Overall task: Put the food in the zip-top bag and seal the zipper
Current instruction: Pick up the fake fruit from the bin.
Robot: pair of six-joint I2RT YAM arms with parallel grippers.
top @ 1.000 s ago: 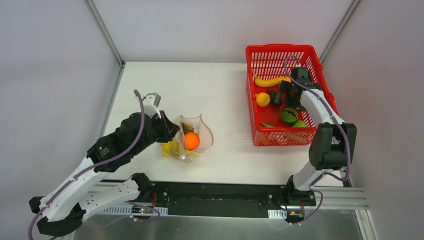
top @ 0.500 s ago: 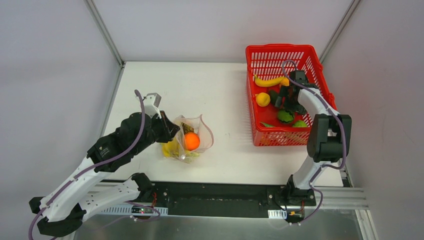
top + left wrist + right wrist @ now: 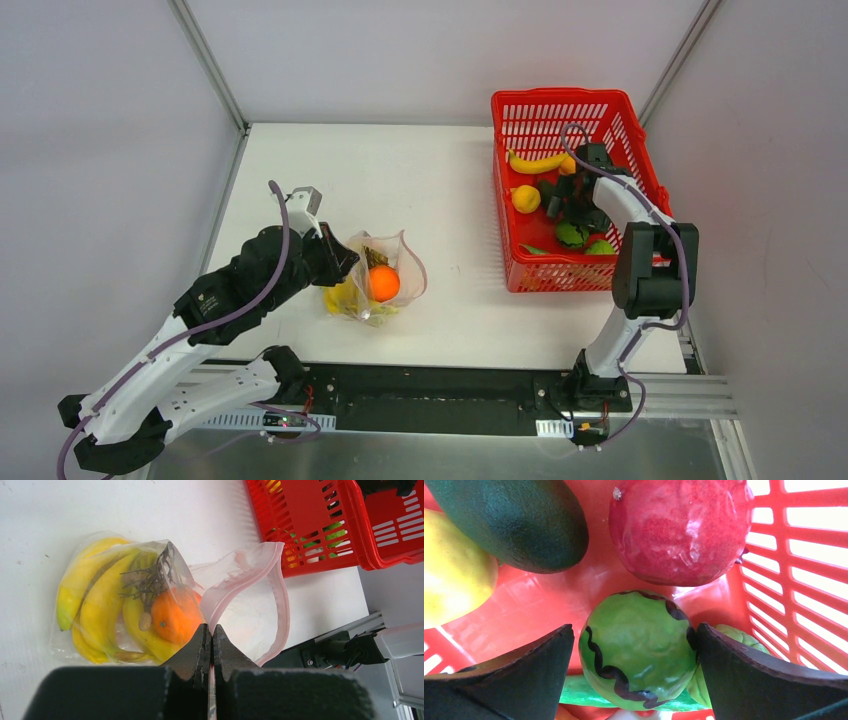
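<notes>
Right gripper [image 3: 634, 632]: lowered deeper into basket [image 3: 560, 95] at the right edge of the desk [image 3: 450, 170], jaws wide astride green melon [image 3: 639, 652] for pickup. Left gripper [image 3: 210, 635]: clamped on rim of zip-top bag [image 3: 250, 580] near desk's front edge, holding its mouth open.

The top view looks down on the whole table [image 3: 450, 170]; the 2 wrist views sit close over its bag [image 3: 250, 615] and basket [image 3: 794, 595].

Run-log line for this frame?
left gripper: shut on zip-top bag rim | right gripper: open, straddling green striped fruit in red basket | bananas, orange: in bag | zipper: open
</notes>
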